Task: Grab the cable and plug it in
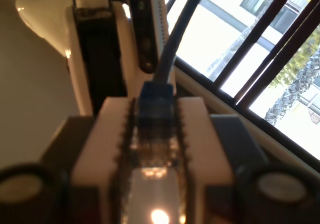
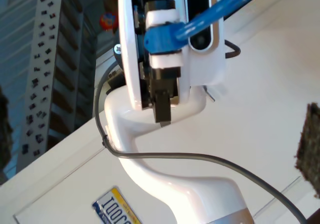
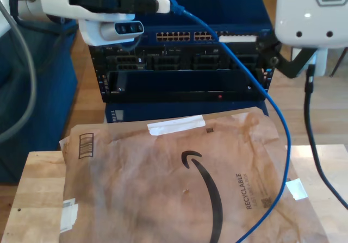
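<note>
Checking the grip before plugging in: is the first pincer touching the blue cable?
Touching. The first wrist view shows my first pincer clamped on the cable at its plug.

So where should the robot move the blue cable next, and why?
Probably ease my first gripper down toward the orange ports: its jaws pinch the blue cable at its end, which sits higher than them in the exterior view, not yet plugged in.

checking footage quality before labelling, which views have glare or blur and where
First wrist view: the window behind is blown out white, my first gripper and the plug of the cable sit dark and soft, with a bright glint low on the clear plug. Second wrist view: mild blur, bluish cast, cable readable. Exterior view: even light, sharp on the paper bag.
</note>
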{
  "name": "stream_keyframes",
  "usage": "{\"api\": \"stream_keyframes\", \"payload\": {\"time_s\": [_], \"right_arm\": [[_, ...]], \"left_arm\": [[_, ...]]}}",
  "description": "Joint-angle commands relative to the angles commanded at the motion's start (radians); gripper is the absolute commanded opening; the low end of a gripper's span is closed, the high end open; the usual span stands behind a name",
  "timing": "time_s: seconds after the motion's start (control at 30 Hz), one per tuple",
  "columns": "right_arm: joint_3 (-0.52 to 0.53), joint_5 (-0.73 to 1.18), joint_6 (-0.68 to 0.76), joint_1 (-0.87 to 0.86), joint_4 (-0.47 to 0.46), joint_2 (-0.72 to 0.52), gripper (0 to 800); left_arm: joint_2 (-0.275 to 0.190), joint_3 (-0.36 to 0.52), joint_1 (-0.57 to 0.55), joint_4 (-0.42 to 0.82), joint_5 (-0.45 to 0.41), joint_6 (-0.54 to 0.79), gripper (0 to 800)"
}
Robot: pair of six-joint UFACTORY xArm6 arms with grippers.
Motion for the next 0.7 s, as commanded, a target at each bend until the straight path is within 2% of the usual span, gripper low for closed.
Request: {"api": "stream_keyframes", "payload": {"time_s": [0.27, 0.53, 0.7], "right_arm": [[0.006, -0.064, -0.031, 0.060, 0.002, -0.003, 797], [0.048, -0.210, -0.106, 0.123, 0.002, 0.005, 798], [0.051, -0.282, -0.104, 0.212, 0.005, 0.044, 797]], "left_arm": [[0.000, -0.002, 0.000, -0.025, 0.020, -0.026, 2], [0.000, -0.002, 0.002, -0.051, 0.026, -0.035, 2], [0.000, 0.002, 0.002, -0.052, 0.026, -0.035, 2]]}}
